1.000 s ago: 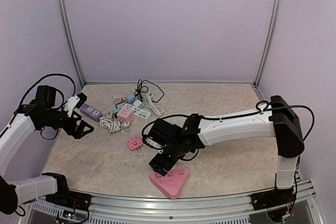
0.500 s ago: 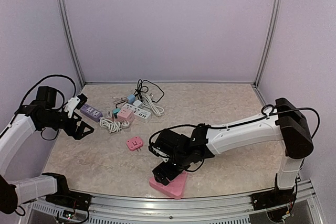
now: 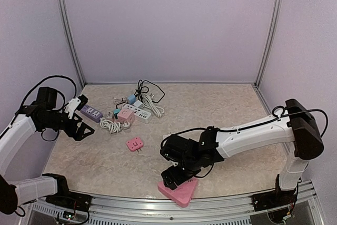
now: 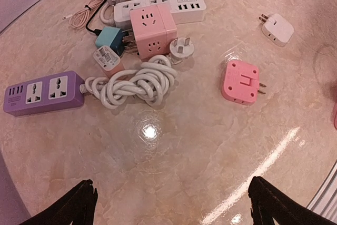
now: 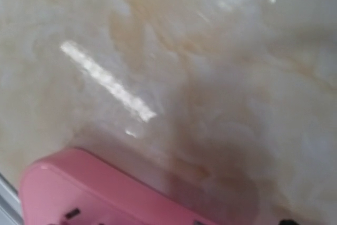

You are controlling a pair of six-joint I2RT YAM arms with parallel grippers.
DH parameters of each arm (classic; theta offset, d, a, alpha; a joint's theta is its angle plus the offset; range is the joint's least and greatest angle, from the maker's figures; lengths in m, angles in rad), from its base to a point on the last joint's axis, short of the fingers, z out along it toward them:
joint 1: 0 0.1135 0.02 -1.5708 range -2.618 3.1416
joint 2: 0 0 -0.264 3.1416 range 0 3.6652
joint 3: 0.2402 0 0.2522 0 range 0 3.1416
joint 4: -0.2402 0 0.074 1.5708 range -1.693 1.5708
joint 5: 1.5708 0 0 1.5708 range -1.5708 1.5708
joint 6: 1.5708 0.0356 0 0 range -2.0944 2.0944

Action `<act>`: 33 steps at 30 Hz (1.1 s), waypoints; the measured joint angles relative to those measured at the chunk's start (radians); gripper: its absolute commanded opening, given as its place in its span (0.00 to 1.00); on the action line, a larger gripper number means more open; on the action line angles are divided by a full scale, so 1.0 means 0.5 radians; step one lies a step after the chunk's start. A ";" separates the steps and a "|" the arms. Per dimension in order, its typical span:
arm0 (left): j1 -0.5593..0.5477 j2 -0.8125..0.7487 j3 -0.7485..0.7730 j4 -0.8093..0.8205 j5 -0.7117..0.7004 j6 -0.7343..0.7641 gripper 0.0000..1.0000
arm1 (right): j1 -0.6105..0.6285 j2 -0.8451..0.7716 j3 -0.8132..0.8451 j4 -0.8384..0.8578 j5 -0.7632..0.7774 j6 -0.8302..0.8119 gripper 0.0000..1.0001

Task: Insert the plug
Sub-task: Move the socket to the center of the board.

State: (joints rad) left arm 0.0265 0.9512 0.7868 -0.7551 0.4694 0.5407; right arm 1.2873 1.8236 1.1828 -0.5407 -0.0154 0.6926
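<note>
Lab booth: lilac walls, metal frame

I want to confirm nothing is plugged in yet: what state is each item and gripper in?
left gripper, open, empty
right gripper, down at the pink triangular socket, grip unclear
pink triangular socket, lying flat, partly under that gripper
pink adapter, lying loose, unplugged
purple power strip, sockets empty
</note>
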 measured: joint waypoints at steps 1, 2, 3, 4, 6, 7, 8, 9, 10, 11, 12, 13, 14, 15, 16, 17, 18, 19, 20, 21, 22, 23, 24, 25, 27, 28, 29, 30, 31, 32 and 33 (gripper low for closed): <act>0.000 0.000 0.000 0.000 0.000 0.001 0.99 | 0.000 -0.008 -0.011 0.001 0.004 0.019 0.88; 0.000 0.000 -0.001 0.000 0.000 0.002 0.99 | 0.000 -0.021 -0.027 0.002 0.010 0.037 0.88; 0.000 0.000 -0.001 0.000 0.000 0.002 0.99 | 0.000 -0.037 -0.047 0.003 0.014 0.064 0.88; 0.000 0.000 -0.001 0.000 0.000 0.004 0.99 | 0.000 -0.049 -0.062 0.002 0.018 0.079 0.88; 0.000 0.000 -0.002 0.000 0.000 0.005 0.99 | 0.000 -0.073 -0.089 0.001 0.030 0.116 0.89; 0.000 0.000 -0.002 0.000 0.000 0.006 0.99 | 0.000 -0.081 -0.095 0.000 0.039 0.125 0.89; 0.000 0.000 -0.002 0.000 0.000 0.006 0.99 | 0.000 -0.087 -0.100 -0.002 0.051 0.138 0.90; 0.000 0.000 -0.002 0.000 0.000 0.006 0.99 | 0.000 -0.092 -0.102 -0.002 0.063 0.146 0.92; 0.000 0.000 -0.002 0.000 0.000 0.006 0.99 | 0.000 -0.096 -0.102 -0.007 0.079 0.153 0.92; 0.000 0.000 -0.002 0.000 0.000 0.007 0.99 | 0.000 -0.103 -0.102 -0.010 0.095 0.159 0.93; 0.000 0.000 -0.002 0.000 0.000 0.007 0.99 | 0.000 -0.108 -0.101 -0.017 0.117 0.159 0.94; 0.000 0.000 -0.002 0.000 0.000 0.007 0.99 | 0.000 -0.111 -0.098 -0.022 0.133 0.159 0.95; 0.000 0.000 -0.002 0.000 0.000 0.008 0.99 | 0.000 -0.111 -0.089 -0.031 0.150 0.155 0.96; 0.000 0.000 -0.002 0.000 0.000 0.008 0.99 | 0.000 -0.111 -0.069 -0.043 0.169 0.145 0.96; 0.000 0.000 -0.002 0.000 0.000 0.008 0.99 | -0.002 -0.111 -0.049 -0.053 0.182 0.134 0.97; 0.000 0.000 -0.002 -0.001 0.000 0.008 0.99 | -0.004 -0.111 -0.025 -0.060 0.196 0.121 0.98; 0.000 0.000 -0.002 0.000 -0.002 0.008 0.99 | -0.010 -0.111 -0.002 -0.066 0.208 0.108 0.98; 0.000 0.000 -0.002 0.000 -0.005 0.007 0.99 | -0.018 -0.112 0.025 -0.076 0.222 0.092 0.99; 0.000 0.000 -0.002 -0.001 -0.010 0.008 0.99 | -0.023 -0.114 0.056 -0.085 0.237 0.072 0.99; 0.000 0.000 -0.002 -0.001 -0.015 0.008 0.99 | -0.028 -0.120 0.081 -0.092 0.253 0.055 1.00; 0.000 0.000 -0.002 -0.002 -0.027 0.008 0.99 | -0.040 -0.134 0.107 -0.098 0.271 0.034 1.00; 0.000 0.000 -0.001 -0.004 -0.038 0.008 0.99 | -0.053 -0.154 0.124 -0.100 0.291 0.014 1.00; 0.000 0.000 0.002 -0.011 -0.060 0.013 0.99 | -0.071 -0.188 0.134 -0.100 0.311 -0.001 0.99; 0.000 0.000 0.005 -0.022 -0.076 0.015 0.99 | -0.089 -0.218 0.134 -0.100 0.328 -0.009 1.00; 0.000 0.001 0.023 -0.059 -0.130 0.025 0.99 | -0.172 -0.307 0.134 -0.096 0.359 -0.022 1.00; 0.000 0.001 0.034 -0.075 -0.154 0.028 0.99 | -0.220 -0.340 0.135 -0.091 0.376 -0.009 1.00; 0.000 -0.001 0.041 -0.083 -0.174 0.029 0.99 | -0.288 -0.369 0.144 -0.086 0.394 0.020 1.00; 0.000 -0.005 0.043 -0.085 -0.188 0.029 0.99 | -0.358 -0.384 0.164 -0.082 0.410 0.047 1.00; 0.000 -0.009 0.043 -0.085 -0.203 0.028 0.99 | -0.419 -0.387 0.185 -0.068 0.423 0.064 1.00; 0.000 -0.014 0.043 -0.086 -0.215 0.027 0.99 | -0.490 -0.385 0.214 -0.042 0.434 0.077 1.00; 0.000 -0.020 0.043 -0.084 -0.224 0.026 0.99 | -0.545 -0.381 0.232 -0.008 0.439 0.082 1.00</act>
State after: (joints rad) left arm 0.0265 0.9413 0.8082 -0.7971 0.3576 0.5537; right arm 1.0149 1.6329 1.2987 -0.5449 0.2039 0.7334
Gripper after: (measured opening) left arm 0.988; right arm 0.995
